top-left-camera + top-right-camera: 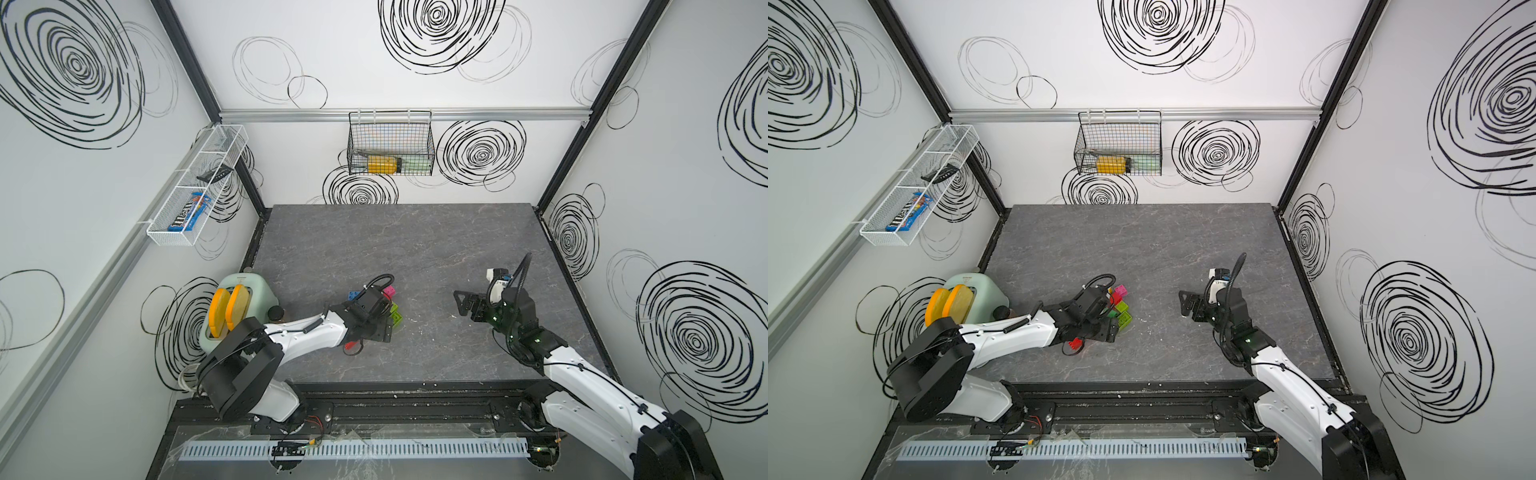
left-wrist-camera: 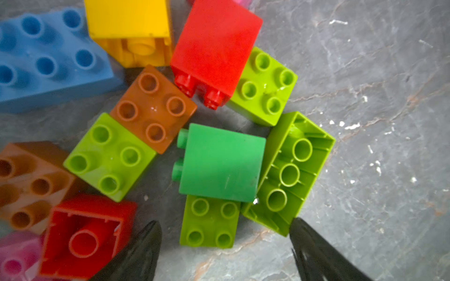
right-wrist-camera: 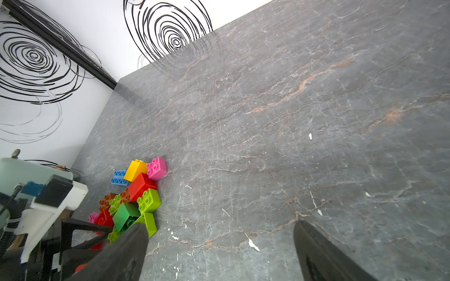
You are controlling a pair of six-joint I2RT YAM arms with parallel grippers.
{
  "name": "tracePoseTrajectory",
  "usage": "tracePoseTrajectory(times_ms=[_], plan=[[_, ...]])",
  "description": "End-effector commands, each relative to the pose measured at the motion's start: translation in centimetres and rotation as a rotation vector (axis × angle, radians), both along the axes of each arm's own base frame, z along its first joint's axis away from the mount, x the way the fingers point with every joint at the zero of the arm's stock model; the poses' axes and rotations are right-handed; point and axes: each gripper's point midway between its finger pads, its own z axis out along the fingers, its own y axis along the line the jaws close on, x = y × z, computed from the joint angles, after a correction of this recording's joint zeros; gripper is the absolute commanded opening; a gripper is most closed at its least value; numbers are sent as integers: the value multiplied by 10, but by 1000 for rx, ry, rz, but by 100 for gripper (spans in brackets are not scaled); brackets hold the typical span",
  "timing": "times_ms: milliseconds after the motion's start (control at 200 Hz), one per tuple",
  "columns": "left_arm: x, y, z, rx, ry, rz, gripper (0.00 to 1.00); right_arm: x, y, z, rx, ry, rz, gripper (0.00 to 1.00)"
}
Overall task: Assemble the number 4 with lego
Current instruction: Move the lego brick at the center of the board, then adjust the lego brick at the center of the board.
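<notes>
The lego lies in one loose pile (image 3: pixel 136 199) on the left half of the grey table: blue (image 2: pixel 48 58), yellow (image 2: pixel 129 24), red (image 2: pixel 214 48), brown (image 2: pixel 153 107), dark green (image 2: pixel 219 163), pink (image 3: pixel 157 167) and lime bricks. My left gripper (image 2: pixel 224 226) hangs over the pile, open. A small lime brick (image 2: pixel 209 222) lies between its fingers, untouched. One fingertip (image 2: pixel 302 231) is at the corner of an upturned long lime brick (image 2: pixel 292 170). In both top views the arm hides most of the pile (image 1: pixel 395 313) (image 1: pixel 1123 316). My right gripper (image 1: pixel 463 305) (image 3: pixel 220 227) stands open over bare table to the right, holding nothing.
A mint-green toaster (image 1: pixel 249 291) with two yellow slices stands at the table's left edge, close behind the left arm. A black wire basket (image 1: pixel 390 145) hangs on the back wall and a white mesh shelf (image 1: pixel 195 187) on the left wall.
</notes>
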Motion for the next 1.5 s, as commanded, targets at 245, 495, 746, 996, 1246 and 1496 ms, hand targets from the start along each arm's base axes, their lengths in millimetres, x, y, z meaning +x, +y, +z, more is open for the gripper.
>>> tracePoseTrajectory(times_ms=[245, 495, 746, 996, 1246, 1496], plan=[[7, -70, 9, -25, -47, -178, 84, -5, 27, 16, 51, -85, 152, 97], [14, -87, 41, -120, -106, -168, 93, -8, 58, 11, -56, -100, 298, 97], [42, 9, 84, -257, -204, 154, 96, -6, 125, -5, -206, -63, 486, 99], [41, 86, 72, -205, -162, 321, 96, 2, 177, -42, -330, 125, 539, 85], [39, 87, 69, -249, -159, 345, 96, -7, 200, -77, -397, 251, 644, 73], [41, 91, 63, -229, -144, 362, 96, 4, 224, -84, -456, 231, 653, 60]])
